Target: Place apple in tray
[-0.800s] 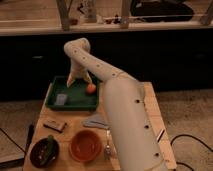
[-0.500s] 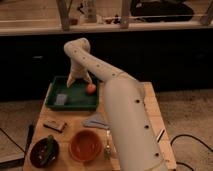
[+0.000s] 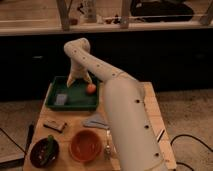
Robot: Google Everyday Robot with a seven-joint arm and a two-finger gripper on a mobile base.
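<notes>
Gripper (image 3: pixel 78 81) unmoved over tray (image 3: pixel 52 96), apple (image 3: pixel 91 88) inside just beside

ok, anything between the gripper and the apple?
Nothing: in the camera view, only bare tray floor separates the gripper, over the tray's back part, from the apple beside it.

light: dim, warm | background: dark | gripper (image 3: pixel 80 81): lit, above tray (image 3: pixel 70 107)
</notes>
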